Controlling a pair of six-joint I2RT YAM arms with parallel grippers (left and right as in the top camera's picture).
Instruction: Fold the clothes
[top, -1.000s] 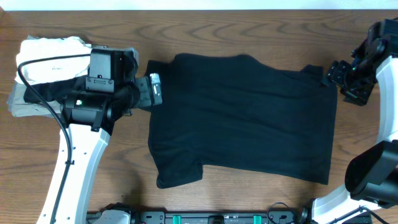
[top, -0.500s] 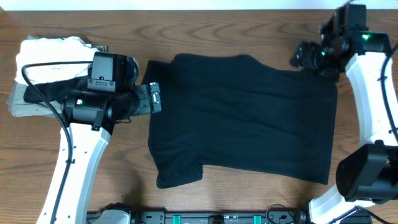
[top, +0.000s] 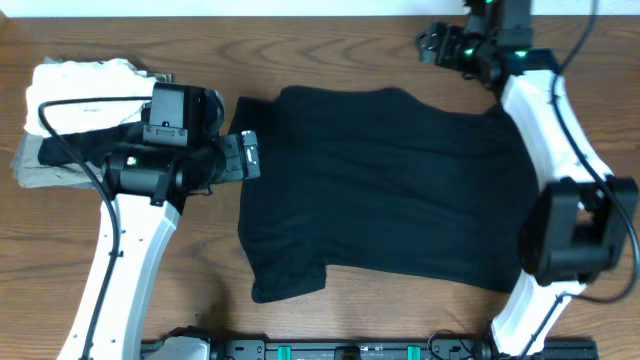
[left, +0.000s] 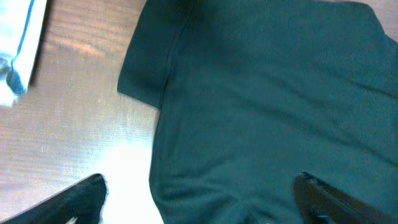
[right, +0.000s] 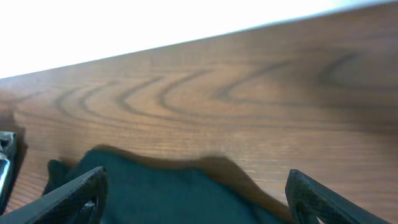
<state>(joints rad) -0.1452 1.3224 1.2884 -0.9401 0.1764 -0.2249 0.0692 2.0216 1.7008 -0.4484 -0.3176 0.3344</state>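
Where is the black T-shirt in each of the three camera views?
Overhead: the black T-shirt lies spread in the middle.
Left wrist: it fills the centre and right.
Right wrist: only its edge shows, along the bottom, left to centre.
Shared landmark: the brown wood-grain table.

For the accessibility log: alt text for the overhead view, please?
A black T-shirt lies spread flat on a wooden table, with the left gripper open at its left edge and the right gripper open over bare wood beyond its far edge. Folded white and grey garments sit stacked at far left.
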